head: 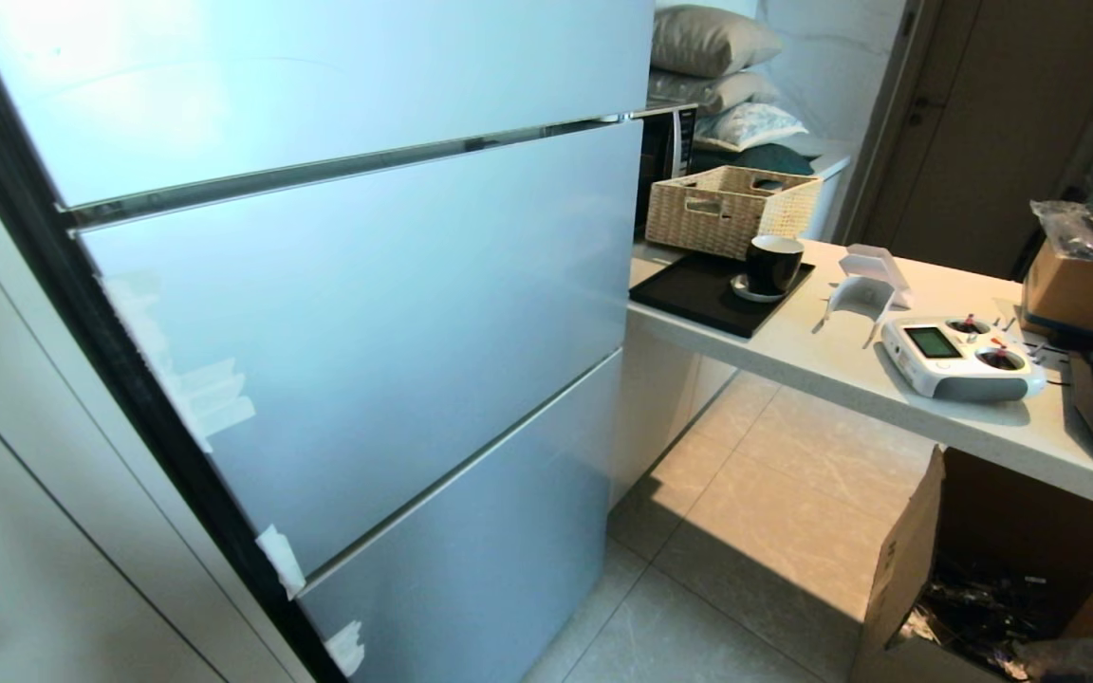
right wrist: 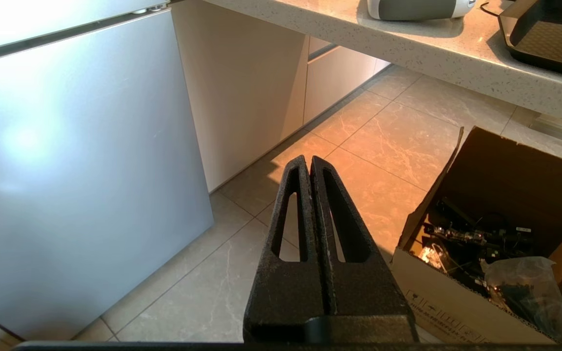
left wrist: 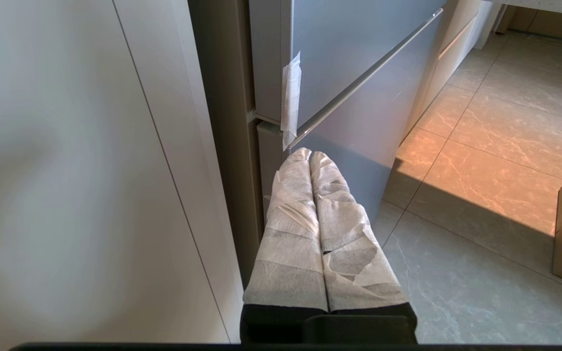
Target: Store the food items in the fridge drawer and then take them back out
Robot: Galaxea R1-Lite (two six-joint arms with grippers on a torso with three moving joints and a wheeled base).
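Nothing looks begun: the fridge [head: 338,313], filling the frame's left, is shut, no food is clearly visible, and left gripper [left wrist: 310,155] and right gripper [right wrist: 309,160] hang with jaws pressed together.

Bright daylight throughout. Soft glare washes the fridge front [head: 347,313], strongest at its upper left. A warm sunlit patch lies on the floor tiles [right wrist: 383,146], bordered by sharp shadow. Head view lines bow toward the edges. The cabinet panel [left wrist: 66,170] appears blurred.
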